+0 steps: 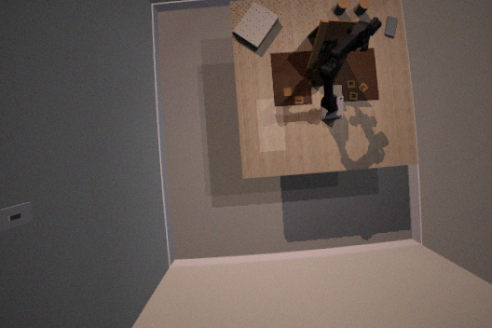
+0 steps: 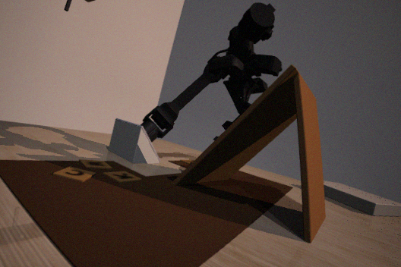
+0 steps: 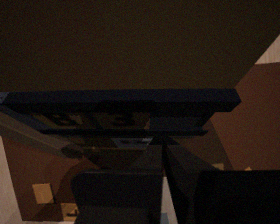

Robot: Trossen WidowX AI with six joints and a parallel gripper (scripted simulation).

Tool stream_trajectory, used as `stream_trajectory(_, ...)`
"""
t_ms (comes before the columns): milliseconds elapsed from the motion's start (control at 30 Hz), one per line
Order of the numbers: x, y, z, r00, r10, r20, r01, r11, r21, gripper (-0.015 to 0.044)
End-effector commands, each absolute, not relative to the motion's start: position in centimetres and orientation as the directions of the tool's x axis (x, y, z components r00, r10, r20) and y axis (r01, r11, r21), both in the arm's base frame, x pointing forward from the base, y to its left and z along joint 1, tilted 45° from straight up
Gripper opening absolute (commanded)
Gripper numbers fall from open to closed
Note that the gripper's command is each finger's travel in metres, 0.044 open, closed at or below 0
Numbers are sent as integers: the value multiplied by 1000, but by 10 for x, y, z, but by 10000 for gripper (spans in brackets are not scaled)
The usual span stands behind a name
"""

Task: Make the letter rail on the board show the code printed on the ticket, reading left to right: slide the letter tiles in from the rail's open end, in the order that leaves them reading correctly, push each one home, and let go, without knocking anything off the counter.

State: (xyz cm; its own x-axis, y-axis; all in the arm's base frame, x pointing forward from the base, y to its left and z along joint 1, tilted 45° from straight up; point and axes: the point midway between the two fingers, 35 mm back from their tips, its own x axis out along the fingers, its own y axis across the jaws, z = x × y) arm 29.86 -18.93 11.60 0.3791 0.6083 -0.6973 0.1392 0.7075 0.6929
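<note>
The slanted board (image 2: 258, 118) (image 3: 141, 45) carries the dark letter rail (image 3: 166, 98). In the wrist view a B tile (image 3: 63, 120) and a 3 tile (image 3: 122, 119) sit side by side in the rail's left part; the rail right of the 3 holds no visible tile. The ticket (image 3: 133, 142) shows only in part, its print unreadable. My gripper (image 3: 164, 140) (image 2: 243, 110) is shut and empty, its tips just below the rail, right of the 3. Loose tiles lie on the mat, among them a C tile (image 2: 74, 174) and a tile with a crossed letter (image 2: 122, 176).
The brown mat (image 1: 291, 71) (image 2: 114, 224) lies under the board. Two more loose tiles (image 1: 287, 91) (image 1: 298, 100) lie left of the arm's base. A pale perforated box (image 1: 256, 25), two round containers (image 1: 342, 6) (image 1: 362, 6) and a grey block (image 1: 390, 27) stand toward the back.
</note>
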Motion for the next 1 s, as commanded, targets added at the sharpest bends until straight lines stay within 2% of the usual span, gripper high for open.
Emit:
stream_trajectory(0, 301, -188, 116, 380, 609, -696, 141, 705, 695, 0)
stream_trajectory(967, 314, -185, 111, 381, 609, -695, 141, 705, 695, 0)
